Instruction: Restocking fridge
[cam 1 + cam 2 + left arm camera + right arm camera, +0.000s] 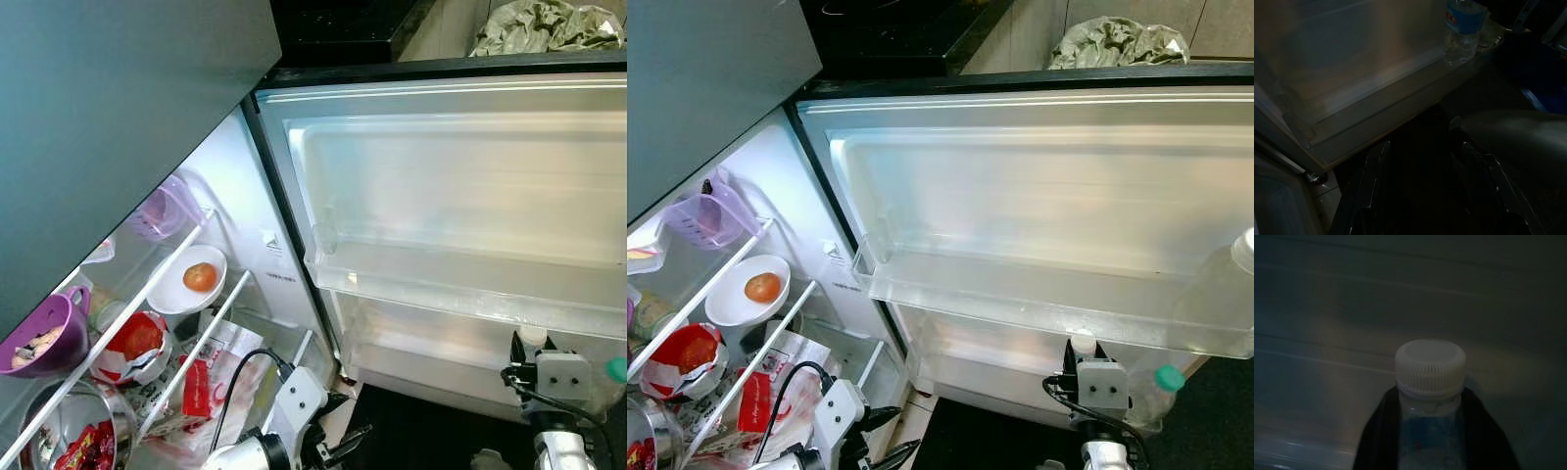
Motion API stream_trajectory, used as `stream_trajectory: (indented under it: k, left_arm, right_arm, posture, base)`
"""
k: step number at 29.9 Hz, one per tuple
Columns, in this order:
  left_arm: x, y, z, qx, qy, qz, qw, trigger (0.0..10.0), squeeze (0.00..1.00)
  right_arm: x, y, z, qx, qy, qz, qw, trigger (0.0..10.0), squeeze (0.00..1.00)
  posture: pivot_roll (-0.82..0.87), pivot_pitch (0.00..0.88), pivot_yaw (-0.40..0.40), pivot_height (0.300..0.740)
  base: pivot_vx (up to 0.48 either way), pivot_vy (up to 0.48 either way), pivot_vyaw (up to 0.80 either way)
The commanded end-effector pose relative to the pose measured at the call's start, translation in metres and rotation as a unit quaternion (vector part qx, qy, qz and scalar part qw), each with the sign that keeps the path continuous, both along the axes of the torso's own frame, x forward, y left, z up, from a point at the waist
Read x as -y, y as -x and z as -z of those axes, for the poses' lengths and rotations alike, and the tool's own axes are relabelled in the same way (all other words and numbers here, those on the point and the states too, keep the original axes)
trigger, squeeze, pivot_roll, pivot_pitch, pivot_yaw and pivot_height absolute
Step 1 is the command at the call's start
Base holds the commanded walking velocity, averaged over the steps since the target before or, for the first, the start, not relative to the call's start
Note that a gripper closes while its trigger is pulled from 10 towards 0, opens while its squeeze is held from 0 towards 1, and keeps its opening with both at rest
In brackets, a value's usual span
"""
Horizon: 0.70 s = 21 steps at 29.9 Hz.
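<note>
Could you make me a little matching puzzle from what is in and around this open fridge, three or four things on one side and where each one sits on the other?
Things:
1. Round orange fruit
2. Purple plastic bowl
3. Clear bottle with white ribbed cap
4. Clear bottle with green cap

Places:
A. Between the right gripper's black fingers
B. On a white plate inside the fridge
C. Lower door shelf, beside the right arm
D. Upper wire shelf, at the left edge of the head views

Pairs: 1-B, 2-D, 3-A, 4-C
</note>
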State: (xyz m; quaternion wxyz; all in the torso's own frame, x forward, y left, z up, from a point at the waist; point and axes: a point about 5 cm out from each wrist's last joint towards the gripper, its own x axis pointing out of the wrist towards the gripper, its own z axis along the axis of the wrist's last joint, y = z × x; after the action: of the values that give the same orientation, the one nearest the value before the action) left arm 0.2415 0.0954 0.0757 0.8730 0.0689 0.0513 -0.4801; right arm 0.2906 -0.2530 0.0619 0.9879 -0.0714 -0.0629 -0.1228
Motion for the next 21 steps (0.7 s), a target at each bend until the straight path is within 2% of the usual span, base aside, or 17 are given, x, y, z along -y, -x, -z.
stream_trajectory:
  k: [1, 2, 7, 8, 9, 10, 18, 19, 21]
  left_arm:
    - [-0.005, 0.004, 0.006, -0.013, -0.021, 0.003, 1.000, 10.0, 0.00]
    - [-0.005, 0.003, 0.006, -0.013, -0.021, 0.003, 1.000, 10.0, 0.00]
    - [-0.005, 0.001, 0.005, -0.011, -0.023, 0.002, 1.000, 10.0, 0.00]
    - [-0.006, 0.000, 0.005, -0.010, -0.023, 0.002, 1.000, 10.0, 0.00]
    - [-0.006, 0.000, 0.005, -0.010, -0.023, 0.001, 1.000, 10.0, 0.00]
    - [-0.006, -0.001, 0.006, -0.009, -0.024, 0.000, 1.000, 10.0, 0.00]
    - [-0.004, -0.005, 0.011, -0.003, -0.027, -0.006, 1.000, 10.0, 0.00]
    - [-0.004, -0.007, 0.012, -0.002, -0.028, -0.014, 1.000, 10.0, 0.00]
    - [-0.004, -0.009, 0.014, -0.001, -0.028, -0.020, 0.999, 10.0, 0.00]
  right_arm:
    - [-0.002, 0.007, 0.012, -0.020, -0.030, 0.012, 0.999, 10.0, 0.67]
    - [0.000, 0.007, 0.012, -0.018, -0.039, 0.020, 0.999, 10.0, 1.00]
    - [0.004, 0.006, 0.010, -0.013, -0.052, 0.044, 0.998, 10.0, 1.00]
    - [0.005, 0.006, 0.010, -0.012, -0.055, 0.049, 0.997, 10.0, 0.38]
    - [0.005, 0.006, 0.010, -0.011, -0.057, 0.051, 0.997, 10.0, 0.38]
    - [0.005, 0.007, 0.011, -0.009, -0.063, 0.057, 0.996, 10.0, 0.00]
    - [-0.005, 0.014, 0.022, -0.022, -0.086, 0.038, 0.995, 10.0, 0.00]
    - [-0.014, 0.016, 0.029, -0.040, -0.086, 0.012, 0.995, 10.0, 0.00]
    - [-0.019, 0.019, 0.034, -0.053, -0.083, -0.003, 0.995, 10.0, 0.00]
  posture:
    - [0.17, 0.338, 0.198, 0.621]
    - [0.16, 0.336, 0.197, 0.621]
    - [0.16, 0.329, 0.195, 0.621]
    - [0.15, 0.324, 0.193, 0.621]
    - [0.15, 0.321, 0.192, 0.621]
    - [0.14, 0.310, 0.188, 0.621]
    - [0.07, 0.238, 0.152, 0.621]
    - [0.05, 0.214, 0.139, 0.621]
    - [0.04, 0.199, 0.129, 0.621]
  base:
    - [0.000, 0.000, 0.00]
    - [0.000, 0.000, 0.00]
    - [0.000, 0.000, 0.00]
    - [0.000, 0.000, 0.00]
    - [0.000, 0.000, 0.00]
    - [0.000, 0.000, 0.00]
    - [0.000, 0.000, 0.00]
    - [0.000, 0.000, 0.00]
    - [0.000, 0.000, 0.00]
